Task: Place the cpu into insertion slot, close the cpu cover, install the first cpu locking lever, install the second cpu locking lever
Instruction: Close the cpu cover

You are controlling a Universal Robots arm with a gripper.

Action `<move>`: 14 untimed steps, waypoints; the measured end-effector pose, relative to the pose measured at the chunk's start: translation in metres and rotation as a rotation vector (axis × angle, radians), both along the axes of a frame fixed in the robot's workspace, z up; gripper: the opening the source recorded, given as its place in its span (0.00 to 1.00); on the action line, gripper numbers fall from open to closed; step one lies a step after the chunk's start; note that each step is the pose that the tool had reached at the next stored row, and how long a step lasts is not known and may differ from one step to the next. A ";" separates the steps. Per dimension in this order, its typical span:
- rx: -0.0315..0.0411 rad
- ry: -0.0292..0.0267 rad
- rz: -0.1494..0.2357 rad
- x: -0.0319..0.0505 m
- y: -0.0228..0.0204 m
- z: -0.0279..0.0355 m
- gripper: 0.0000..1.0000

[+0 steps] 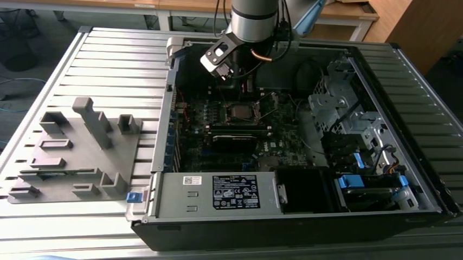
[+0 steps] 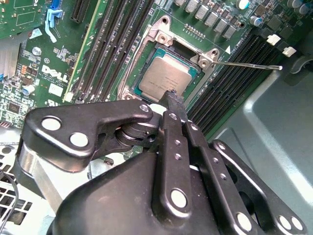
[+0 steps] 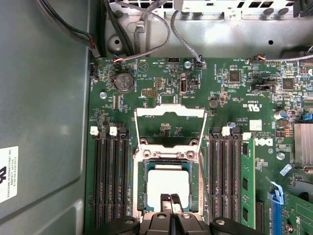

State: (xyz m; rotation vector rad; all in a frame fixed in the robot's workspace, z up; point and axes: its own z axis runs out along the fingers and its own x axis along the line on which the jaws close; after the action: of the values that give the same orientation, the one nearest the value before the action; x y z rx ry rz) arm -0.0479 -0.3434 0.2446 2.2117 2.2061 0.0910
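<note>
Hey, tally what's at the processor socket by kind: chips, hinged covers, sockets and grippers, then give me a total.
cpu: 1
cpu cover: 1
insertion slot: 1
gripper: 1
Total: 4

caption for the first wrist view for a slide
cpu lying in the insertion slot, cpu cover open, gripper close over the cpu

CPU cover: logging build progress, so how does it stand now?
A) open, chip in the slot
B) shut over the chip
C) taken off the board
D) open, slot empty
A: in the first wrist view the cover is swung open and the cpu lies in the slot.
</note>
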 end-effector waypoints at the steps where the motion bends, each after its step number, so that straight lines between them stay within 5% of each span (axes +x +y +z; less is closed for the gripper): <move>1: 0.0000 0.0000 0.000 0.0000 0.0000 0.0000 0.11; 14: -0.0001 0.0001 0.000 0.0044 0.0000 0.0001 0.11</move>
State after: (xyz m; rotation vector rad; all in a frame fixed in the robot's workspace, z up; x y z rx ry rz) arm -0.0434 -0.3435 0.2447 2.2116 2.2061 0.0909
